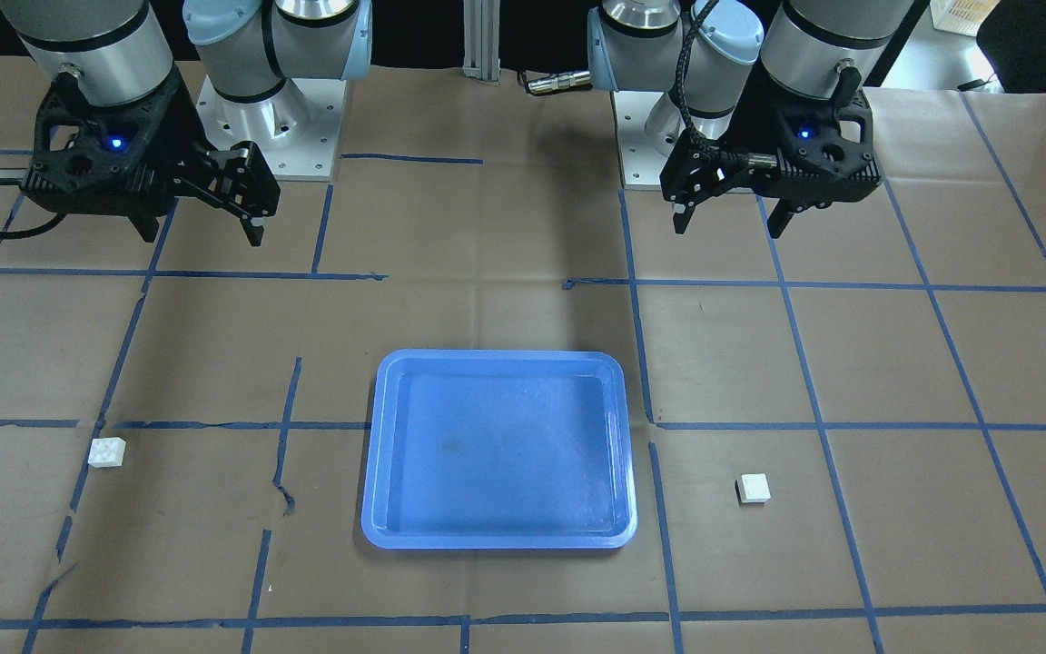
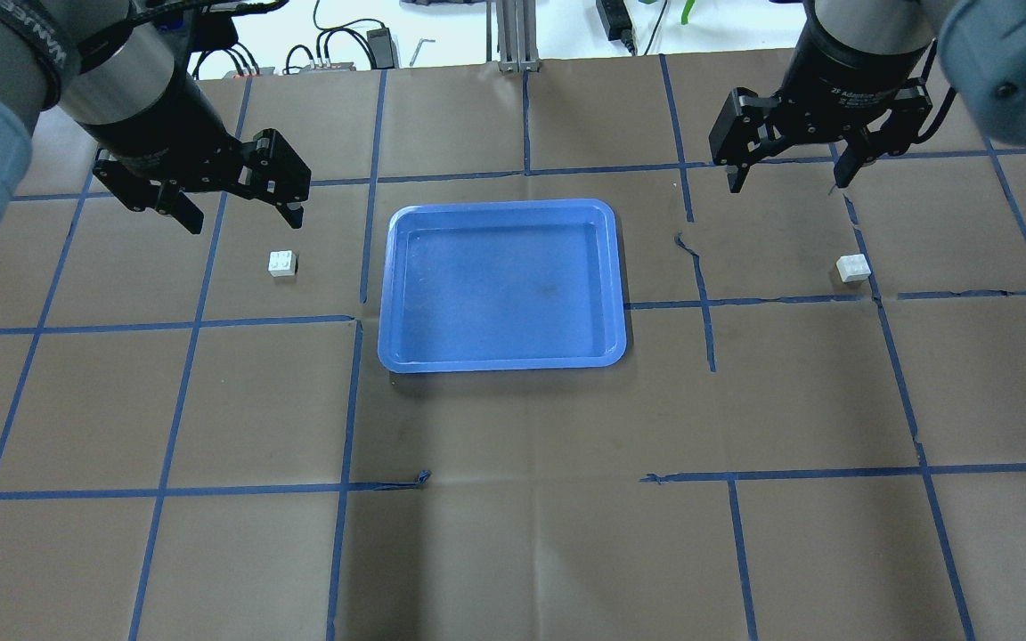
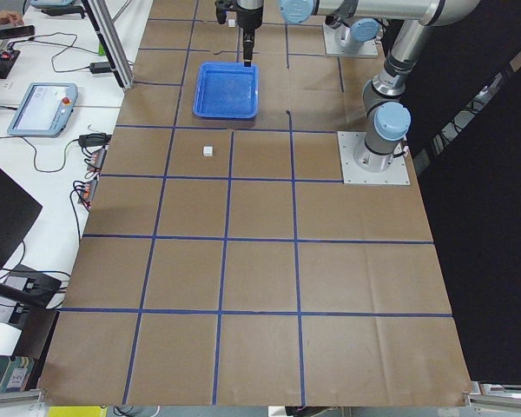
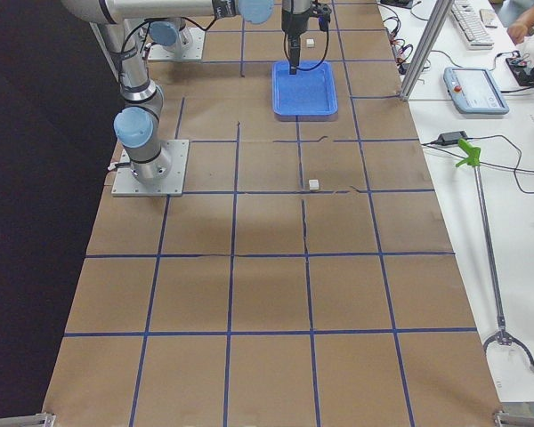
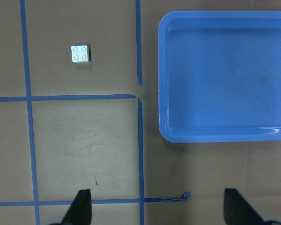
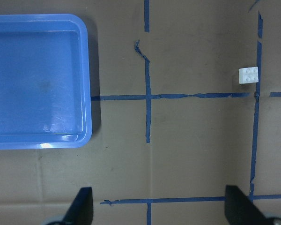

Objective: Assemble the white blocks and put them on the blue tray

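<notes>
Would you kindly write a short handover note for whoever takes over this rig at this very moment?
Left pincer: open, empty, hovering above the table near the left white block.
Right pincer: open, empty, hovering near the right white block.
Blue tray: sits between the two blocks with nothing in it.
Blocks: both lie studs up on the table, apart, one on either side of the tray.
Done: nothing yet; no block has been grasped or joined.
Left: pick up both blocks, press them together, and set the pair in the tray.
</notes>
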{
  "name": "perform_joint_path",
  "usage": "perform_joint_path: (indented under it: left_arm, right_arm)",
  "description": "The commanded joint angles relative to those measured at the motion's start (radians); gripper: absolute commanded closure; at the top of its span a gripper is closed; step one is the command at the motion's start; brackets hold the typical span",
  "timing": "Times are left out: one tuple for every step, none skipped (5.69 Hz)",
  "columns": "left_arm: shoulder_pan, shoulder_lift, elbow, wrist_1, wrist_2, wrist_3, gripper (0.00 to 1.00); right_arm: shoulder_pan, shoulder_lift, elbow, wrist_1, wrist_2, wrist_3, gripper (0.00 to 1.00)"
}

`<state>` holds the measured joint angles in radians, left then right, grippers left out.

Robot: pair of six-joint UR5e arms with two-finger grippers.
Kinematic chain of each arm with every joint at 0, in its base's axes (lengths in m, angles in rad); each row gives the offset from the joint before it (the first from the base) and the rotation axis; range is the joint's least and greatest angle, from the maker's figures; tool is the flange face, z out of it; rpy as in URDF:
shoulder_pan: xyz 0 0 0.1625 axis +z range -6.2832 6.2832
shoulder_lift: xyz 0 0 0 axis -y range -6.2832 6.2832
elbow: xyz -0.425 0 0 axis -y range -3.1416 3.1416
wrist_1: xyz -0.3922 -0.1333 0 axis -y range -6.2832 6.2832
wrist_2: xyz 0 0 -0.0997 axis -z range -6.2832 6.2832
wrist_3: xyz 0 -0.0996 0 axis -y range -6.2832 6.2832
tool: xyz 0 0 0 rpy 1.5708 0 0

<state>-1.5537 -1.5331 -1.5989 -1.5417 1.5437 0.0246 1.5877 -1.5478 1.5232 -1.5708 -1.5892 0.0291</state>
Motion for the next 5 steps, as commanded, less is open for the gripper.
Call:
perform_joint_path:
  left_arm:
    - [0.074,-0.034,-0.012,0.015,-0.011,0.070,0.01]
    - [0.110,-0.188,0.022,0.102,-0.007,0.083,0.01]
    - [0.115,-0.325,0.022,0.265,-0.001,0.102,0.01]
    - [0.142,-0.428,0.017,0.379,-0.001,0.156,0.01]
    - [0.179,-0.509,0.010,0.453,0.001,0.184,0.01]
  right_arm:
    - [0.000,0.000,0.000,0.000,0.000,0.000,0.00]
    - [0.000,0.000,0.000,-0.002,0.000,0.000,0.00]
    - [0.000,0.000,0.000,-0.002,0.000,0.000,0.00]
    - [0.000,0.000,0.000,-0.002,0.000,0.000,0.00]
    - [0.000,0.000,0.000,-0.002,0.002,0.000,0.00]
